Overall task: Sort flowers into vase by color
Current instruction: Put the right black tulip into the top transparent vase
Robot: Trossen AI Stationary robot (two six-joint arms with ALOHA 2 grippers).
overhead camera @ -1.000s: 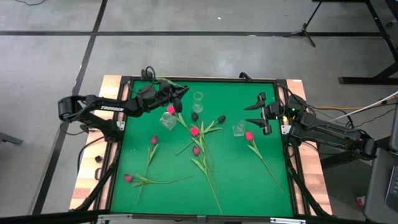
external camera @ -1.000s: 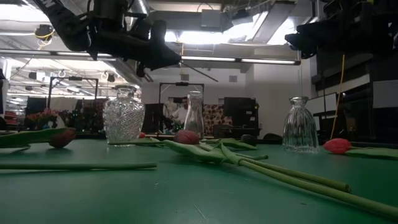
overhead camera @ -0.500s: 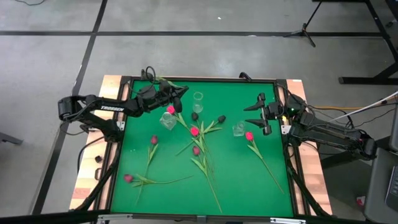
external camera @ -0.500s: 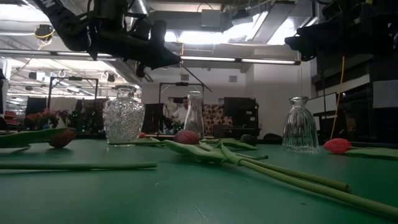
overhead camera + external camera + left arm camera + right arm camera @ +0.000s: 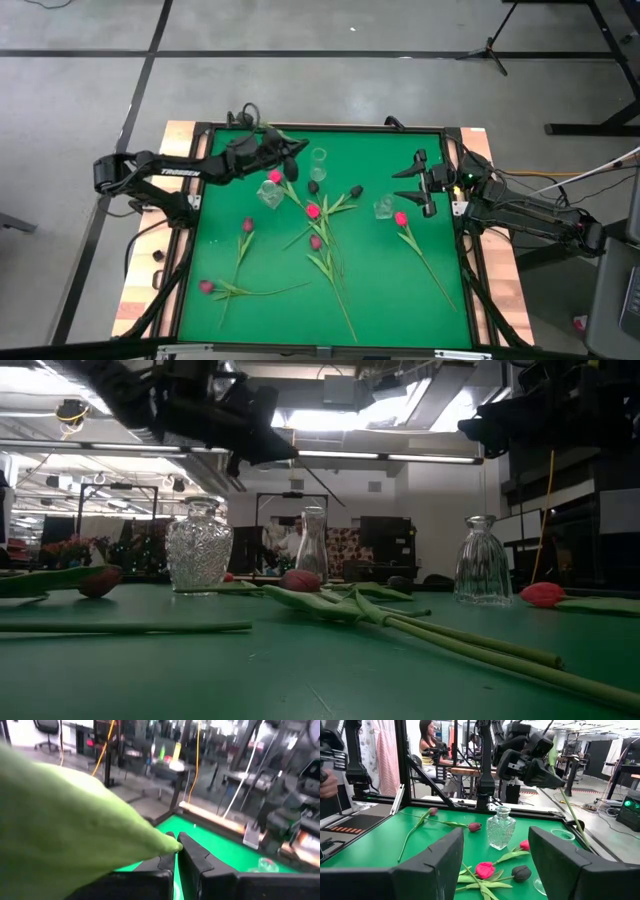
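Low view, near to far: loose flowers (image 5: 420, 628) lay across the green desk (image 5: 300, 680), with the cut-glass vase (image 5: 198, 547), the slim vase (image 5: 312, 544) and the bell vase (image 5: 482, 561) standing behind them. Left claw (image 5: 288, 153) hung over the far desk edge, clamped together on a tulip stem (image 5: 290, 186), bare end dangling just above the cut-glass vase. Right claw (image 5: 412, 183) waited by the right edge, fingers apart. Risk: floppy stem swings, the end misses the narrow mouth, or tips the vase.
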